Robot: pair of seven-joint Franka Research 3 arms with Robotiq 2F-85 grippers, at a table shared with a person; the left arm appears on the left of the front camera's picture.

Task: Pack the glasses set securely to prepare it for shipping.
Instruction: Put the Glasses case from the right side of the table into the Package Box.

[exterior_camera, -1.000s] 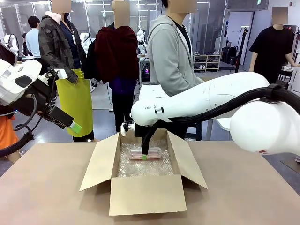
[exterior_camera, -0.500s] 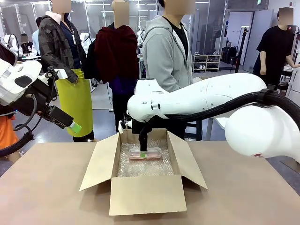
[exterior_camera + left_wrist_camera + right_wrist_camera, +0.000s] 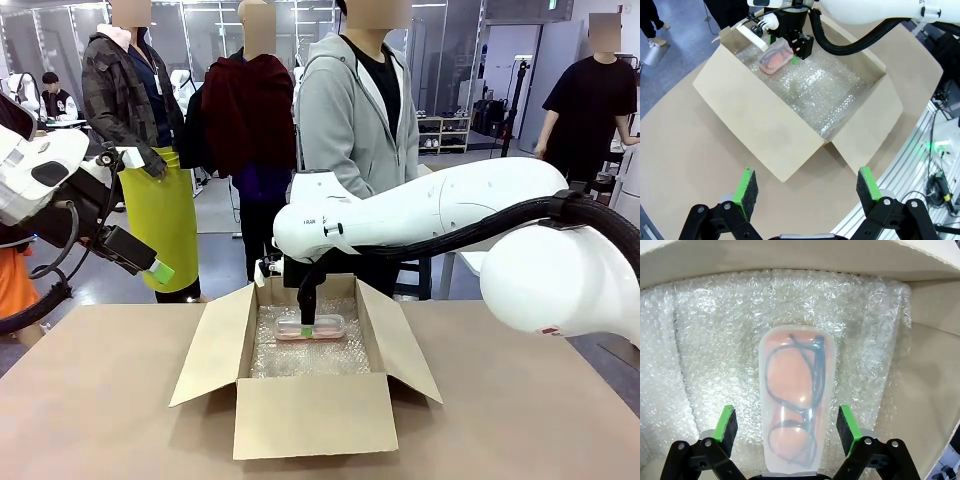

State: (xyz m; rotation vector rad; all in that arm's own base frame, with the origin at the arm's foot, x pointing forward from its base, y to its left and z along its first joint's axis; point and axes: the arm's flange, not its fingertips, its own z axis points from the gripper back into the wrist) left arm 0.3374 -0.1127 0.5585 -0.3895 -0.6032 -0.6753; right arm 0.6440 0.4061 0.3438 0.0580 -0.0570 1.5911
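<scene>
Down inside the cardboard box (image 3: 310, 415) with the right gripper (image 3: 786, 412), jaws spread wide and gripping nothing. Between its green pads (image 3: 726, 422), touching neither: the translucent pink eyeglass case (image 3: 794, 405), flat on the bubble wrap (image 3: 715, 315) near the box's far wall, dark-rimmed glasses visible through the lid. Off to the side and raised well clear of the box with the left gripper (image 3: 806, 175), likewise spread and empty.

Risky from here: lifting out crooked and snagging a pad on the case or the wrap, dragging either askew (slick plastic on slick plastic, probably). Also possible: clipping a box flap on the way up. Worse for shipping: leaving the case bare on top, free to rattle.

Counting: one eyeglass case, one box, one lining of wrap as far as can be told, two grippers.
</scene>
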